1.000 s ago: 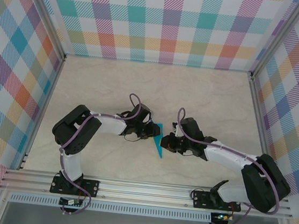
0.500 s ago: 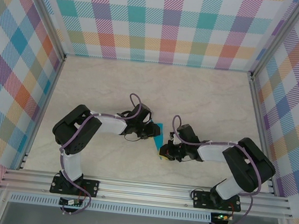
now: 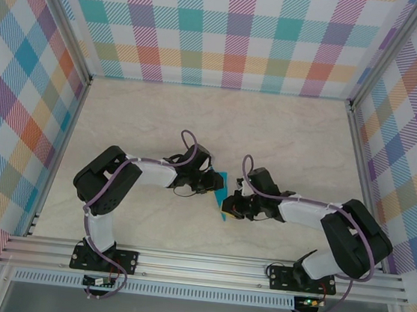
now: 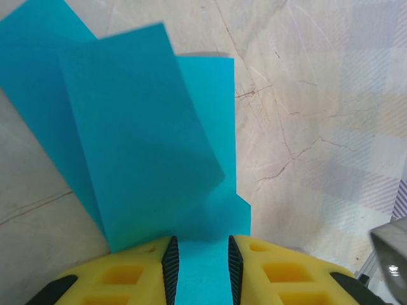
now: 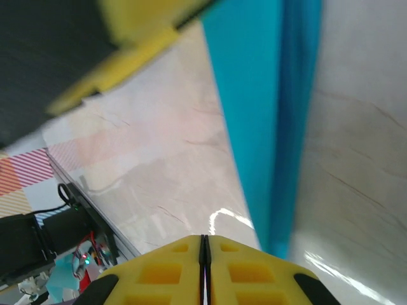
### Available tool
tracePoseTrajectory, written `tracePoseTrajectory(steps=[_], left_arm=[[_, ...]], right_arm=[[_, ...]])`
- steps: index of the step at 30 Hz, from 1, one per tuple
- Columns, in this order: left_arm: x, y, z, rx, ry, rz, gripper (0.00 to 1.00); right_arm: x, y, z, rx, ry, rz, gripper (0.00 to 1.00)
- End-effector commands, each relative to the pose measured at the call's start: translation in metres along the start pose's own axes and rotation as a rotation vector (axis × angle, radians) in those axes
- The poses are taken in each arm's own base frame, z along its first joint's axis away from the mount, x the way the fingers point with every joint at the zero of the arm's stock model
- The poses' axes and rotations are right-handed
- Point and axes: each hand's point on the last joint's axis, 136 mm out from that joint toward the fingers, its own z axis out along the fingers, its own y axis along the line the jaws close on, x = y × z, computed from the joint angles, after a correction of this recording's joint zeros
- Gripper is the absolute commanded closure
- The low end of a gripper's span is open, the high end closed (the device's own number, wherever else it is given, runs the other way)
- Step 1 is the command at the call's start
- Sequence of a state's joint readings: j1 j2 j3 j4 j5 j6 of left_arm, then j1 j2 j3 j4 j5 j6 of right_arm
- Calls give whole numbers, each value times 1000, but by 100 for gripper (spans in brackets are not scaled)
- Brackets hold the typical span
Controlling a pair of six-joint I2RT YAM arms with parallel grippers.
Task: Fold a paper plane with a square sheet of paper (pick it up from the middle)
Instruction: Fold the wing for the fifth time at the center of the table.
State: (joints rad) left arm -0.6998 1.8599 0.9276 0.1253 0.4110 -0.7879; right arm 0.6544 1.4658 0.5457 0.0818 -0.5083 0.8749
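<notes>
Paper plane [image 4: 146,127] sits inside parted left end effector [image 4: 200,254]; right end effector [image 5: 205,244] closed.

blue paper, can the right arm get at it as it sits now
Probably yes: the right gripper sits close beside the blue paper, bare table between. Its jaws are shut, though, so it could press but not pinch yet. The left gripper straddles the other end.
</notes>
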Motion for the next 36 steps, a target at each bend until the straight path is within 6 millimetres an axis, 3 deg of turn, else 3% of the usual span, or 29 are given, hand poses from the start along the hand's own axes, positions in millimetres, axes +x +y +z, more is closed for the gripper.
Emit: tracePoseTrajectory(steps=[1,4,6,11,13,20,30,32,36], left_arm=[[22,36,19,-106,72,-19,70],[22,35,20,-104,75,-18,70],[22,34,20,-104,77,-16,70],[22,36,19,-113,75,-17,70],[22,37,19,-119,74,-19,70],[22,40,20,-132,77,-22,71],[21,37,20,-127,76,-22,71],[21,35,20,-121,80,-21,71],[22,35,20,-120,83,-20,71]], right_arm=[[-19,16,5,-24,-28,-1,90],[-28,12,15,-16,-30,22,90],[-26,-1,22,8,-8,60,91],[1,-49,29,115,47,146,92],[12,-59,26,136,62,152,91],[26,-29,12,24,103,59,86],[57,-60,3,132,152,78,86],[51,-50,-1,107,116,56,86],[26,-11,-14,17,5,-10,84]])
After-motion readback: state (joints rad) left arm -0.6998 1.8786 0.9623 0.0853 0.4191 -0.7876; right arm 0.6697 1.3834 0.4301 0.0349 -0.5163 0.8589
